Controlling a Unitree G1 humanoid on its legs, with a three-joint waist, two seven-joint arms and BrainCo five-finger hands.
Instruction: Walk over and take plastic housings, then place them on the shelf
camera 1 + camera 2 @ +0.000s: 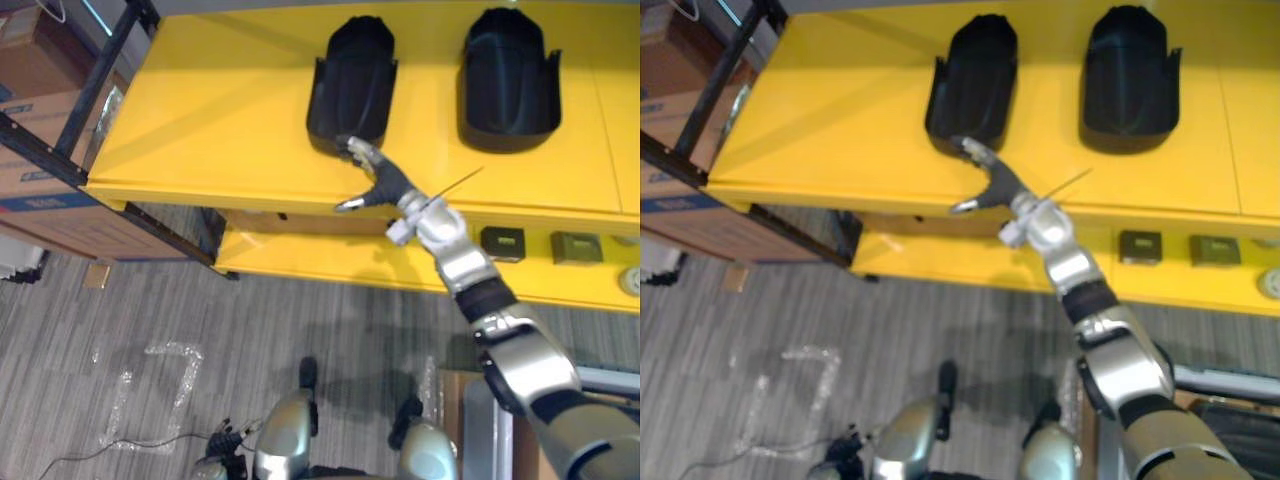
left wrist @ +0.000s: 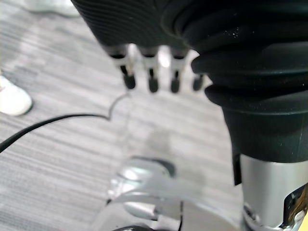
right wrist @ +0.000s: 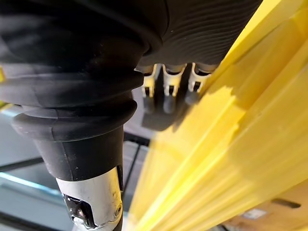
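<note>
Fingers of the right hand (image 1: 372,180) point straight out in the head view, thumb splayed wide, the arm stretched up over the front lip of the yellow shelf (image 1: 200,130). The fingertips sit at the near end of the left housing (image 1: 352,85). The right housing (image 1: 508,80) stands beside it on the same top board, untouched.

Left wrist view: the left hand (image 2: 151,77) hangs over the floor (image 2: 57,144), fingers loose, holding nothing.

Right wrist view: straight fingers lie along the yellow board, with the left housing just past them.

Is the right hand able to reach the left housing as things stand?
Likely yes: the open right hand sits at the near edge of the left housing on the shelf, nothing between them.
</note>
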